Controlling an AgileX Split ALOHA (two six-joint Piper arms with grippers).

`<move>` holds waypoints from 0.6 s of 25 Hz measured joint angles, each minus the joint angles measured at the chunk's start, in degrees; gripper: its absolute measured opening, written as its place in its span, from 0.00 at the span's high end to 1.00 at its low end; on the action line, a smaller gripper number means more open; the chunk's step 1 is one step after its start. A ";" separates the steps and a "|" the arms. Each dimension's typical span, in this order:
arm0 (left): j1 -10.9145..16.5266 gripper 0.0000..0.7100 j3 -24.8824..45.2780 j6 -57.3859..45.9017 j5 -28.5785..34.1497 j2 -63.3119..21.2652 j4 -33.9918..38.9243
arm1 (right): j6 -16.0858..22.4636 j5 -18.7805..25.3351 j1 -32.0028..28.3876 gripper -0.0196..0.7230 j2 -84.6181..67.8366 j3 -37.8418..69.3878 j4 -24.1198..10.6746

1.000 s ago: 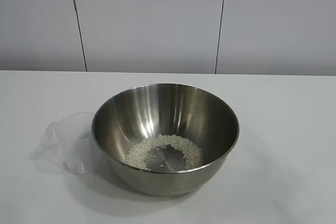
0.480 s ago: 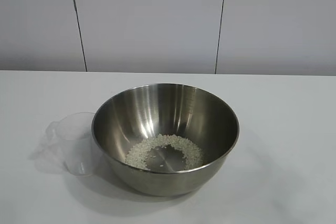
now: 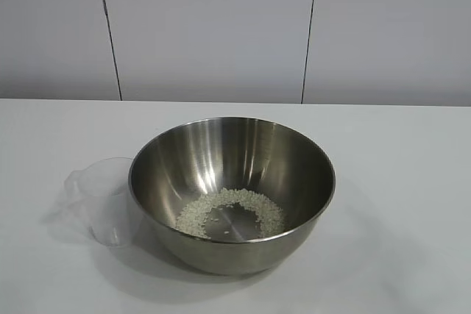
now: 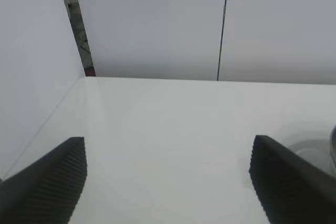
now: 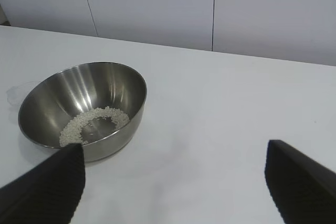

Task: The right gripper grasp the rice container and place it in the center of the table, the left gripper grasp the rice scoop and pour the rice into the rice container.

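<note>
Rice, small white uncooked grains, spread in a loose ring across the bottom of the large round shiny stainless-steel bowl with a rolled rim, upright near the middle of the flat plain white table. Small translucent clear plastic measuring cup with a side handle upright just beside the bowl on its left in the exterior view, close against the steel wall, contact not clear. Left hand, black with two tapered ribbed fingers, spread wide apart over bare table, holding nothing, only a sliver of the bowl's edge showing past one finger. Right hand, same black tapered fingers, likewise wide apart and empty, well above the table, bowl well ahead of it.
</note>
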 joint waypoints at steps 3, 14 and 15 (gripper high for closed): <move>0.00 0.15 0.16 3.27 2.50 -1.18 -3.44 | 0.00 0.00 0.00 0.11 0.00 0.00 0.00; 0.00 0.15 3.81 6.51 5.55 -1.18 -10.90 | 0.00 0.00 0.00 0.11 0.00 0.00 0.00; 0.00 0.15 3.81 6.56 5.55 -1.18 -10.90 | 0.00 0.00 0.00 0.11 0.00 0.00 0.00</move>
